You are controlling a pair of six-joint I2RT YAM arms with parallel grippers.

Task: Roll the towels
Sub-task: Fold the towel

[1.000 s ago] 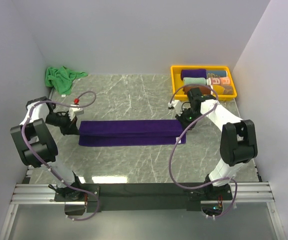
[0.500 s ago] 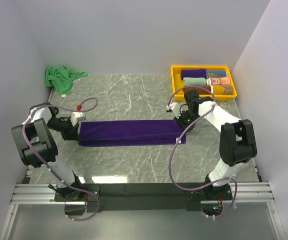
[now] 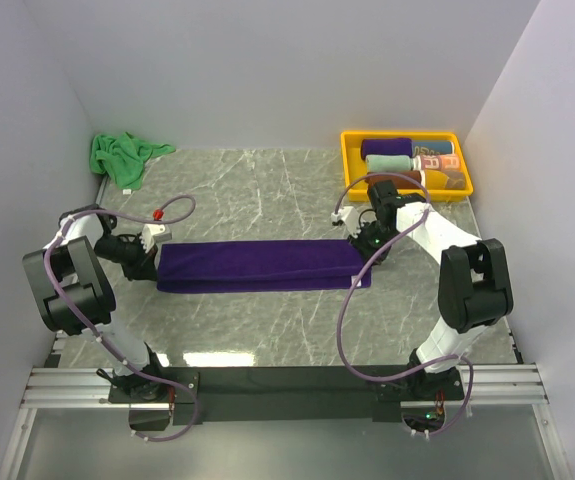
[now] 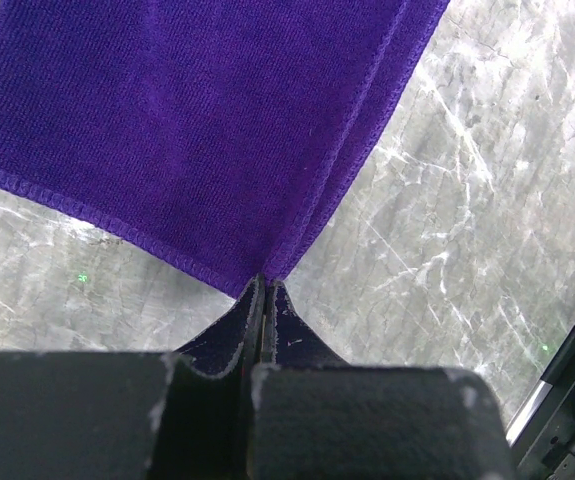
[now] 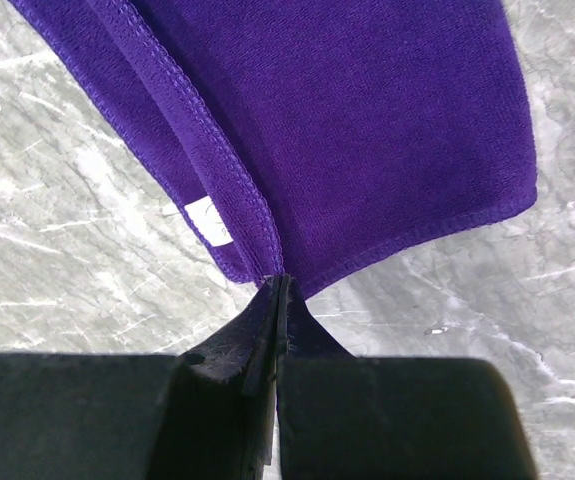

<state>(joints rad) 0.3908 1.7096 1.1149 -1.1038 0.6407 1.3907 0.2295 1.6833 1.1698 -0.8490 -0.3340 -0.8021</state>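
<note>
The dark purple towel (image 3: 257,264) lies folded into a long strip across the middle of the marble table. My left gripper (image 3: 150,256) is shut on its left end; in the left wrist view the towel (image 4: 197,130) spreads away from the pinched corner at the gripper (image 4: 264,285). My right gripper (image 3: 365,247) is shut on its right end; in the right wrist view the towel (image 5: 347,120), with a small white tag (image 5: 205,218), runs out from the gripper (image 5: 279,283). The bright green towel (image 3: 119,155) lies crumpled at the far left corner.
A yellow tray (image 3: 349,158) at the far right holds several rolled towels, close behind my right arm. White walls enclose the table on the left, back and right. Purple cables loop from both arms.
Over the last second the left gripper sank slightly and the right gripper shifted a little, pulling the purple strip straighter. Nothing visibly moved in the last half second.
</note>
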